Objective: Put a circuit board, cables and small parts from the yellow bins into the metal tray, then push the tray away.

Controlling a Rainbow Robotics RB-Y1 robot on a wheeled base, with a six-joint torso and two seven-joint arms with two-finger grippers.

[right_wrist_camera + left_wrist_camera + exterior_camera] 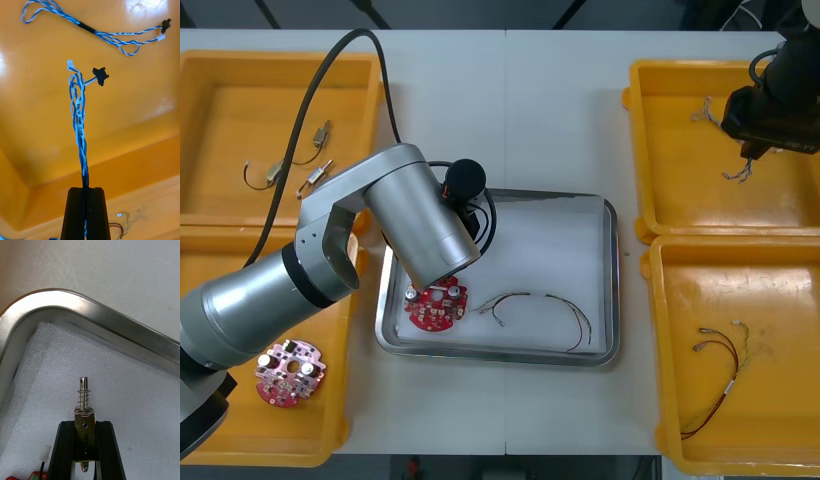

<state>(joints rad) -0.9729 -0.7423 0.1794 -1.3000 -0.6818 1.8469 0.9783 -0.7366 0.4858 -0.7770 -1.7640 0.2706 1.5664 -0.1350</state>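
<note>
Left gripper (84, 424) clamps a small silver metal part (85, 397) over the white-lined metal tray (112, 320); right gripper (85, 190) pinches a twisted blue-and-white cable (79, 123) above a yellow bin (680, 180).

Four bins (240, 110), one tray (552, 248), two circuit boards (437, 307)

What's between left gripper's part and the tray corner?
Bare white lining, left wrist view. Left gripper holds the small metal part over the tray; right gripper holds a cable over its bin.
</note>
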